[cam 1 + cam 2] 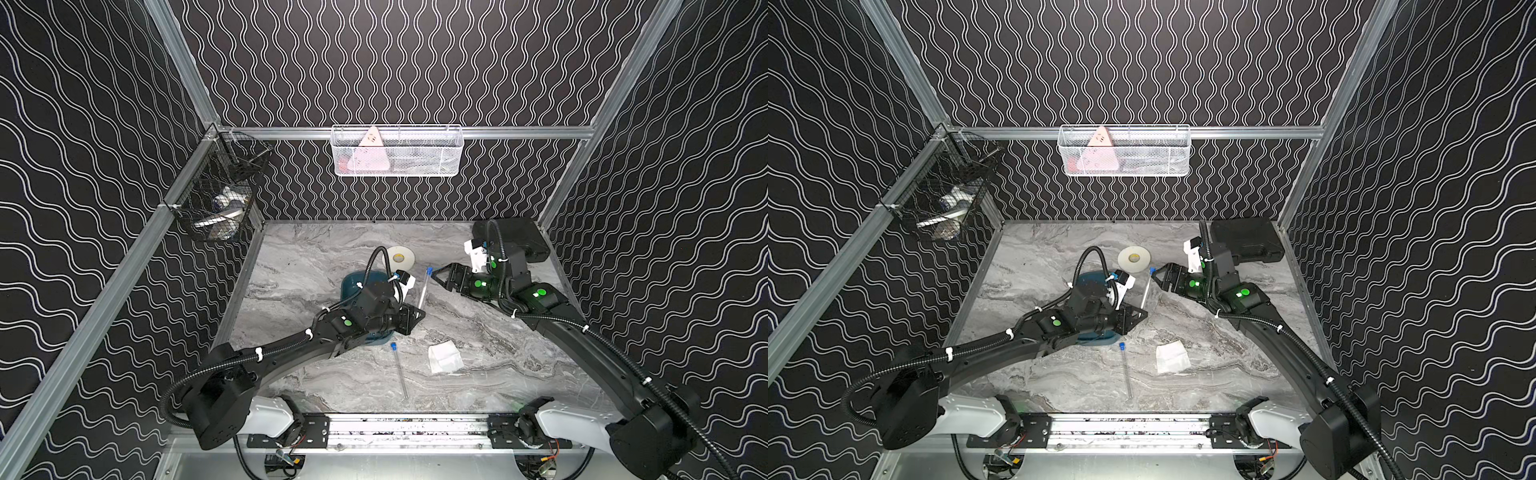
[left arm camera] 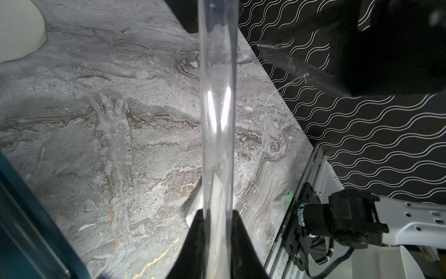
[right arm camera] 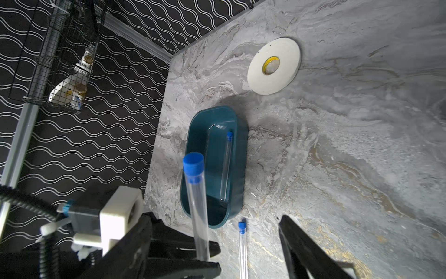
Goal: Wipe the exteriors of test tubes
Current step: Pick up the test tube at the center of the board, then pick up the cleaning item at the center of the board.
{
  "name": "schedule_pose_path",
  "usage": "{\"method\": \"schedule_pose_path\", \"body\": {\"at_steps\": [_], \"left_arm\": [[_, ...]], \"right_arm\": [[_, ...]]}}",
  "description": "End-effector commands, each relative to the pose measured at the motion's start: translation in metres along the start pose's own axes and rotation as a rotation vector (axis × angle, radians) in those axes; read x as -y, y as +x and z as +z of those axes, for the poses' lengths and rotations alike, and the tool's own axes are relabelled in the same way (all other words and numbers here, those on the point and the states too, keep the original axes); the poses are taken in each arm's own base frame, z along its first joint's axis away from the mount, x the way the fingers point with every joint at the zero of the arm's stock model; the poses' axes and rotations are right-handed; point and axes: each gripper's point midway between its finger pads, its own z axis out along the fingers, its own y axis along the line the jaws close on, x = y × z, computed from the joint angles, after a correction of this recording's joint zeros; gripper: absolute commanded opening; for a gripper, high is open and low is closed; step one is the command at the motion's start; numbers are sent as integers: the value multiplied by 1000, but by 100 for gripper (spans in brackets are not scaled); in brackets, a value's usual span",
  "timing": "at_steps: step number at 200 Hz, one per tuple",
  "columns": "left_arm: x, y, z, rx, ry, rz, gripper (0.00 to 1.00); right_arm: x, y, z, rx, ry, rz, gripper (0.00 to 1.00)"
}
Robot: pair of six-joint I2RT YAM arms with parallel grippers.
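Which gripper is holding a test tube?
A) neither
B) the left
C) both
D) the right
B: the left gripper is clamped on the test tube, while the right gripper stands open with nothing in it.

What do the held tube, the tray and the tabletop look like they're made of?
Held tube: clear, glossy plastic or glass; the background shows through it and highlights streak it.
Tray: teal moulded plastic, likely, from its rounded corners and soft sheen.
Tabletop: grey, veined marble look; stone or printed laminate, cannot tell.
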Motion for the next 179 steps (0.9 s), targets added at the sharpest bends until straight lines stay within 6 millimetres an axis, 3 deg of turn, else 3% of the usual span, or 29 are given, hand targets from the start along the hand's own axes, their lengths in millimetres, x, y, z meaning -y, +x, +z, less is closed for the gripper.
{"method": "schedule_pose_path", "body": {"at_steps": [1, 61, 98, 140, 179], "left_arm": [[3, -10, -1, 50, 14, -29, 15], [2, -9, -6, 52, 5, -40, 15], [0, -5, -7, 54, 13, -58, 15], [-1, -2, -9, 50, 13, -58, 16], [-1, 1, -9, 49, 17, -74, 16]], "right_arm": [[31, 15, -1, -28, 127, 5, 83], [100, 77, 7, -174, 333, 89, 80], [132, 112, 13, -254, 416, 139, 75], [160, 135, 12, -321, 515, 140, 73], [170, 147, 10, -374, 553, 118, 68]]}}
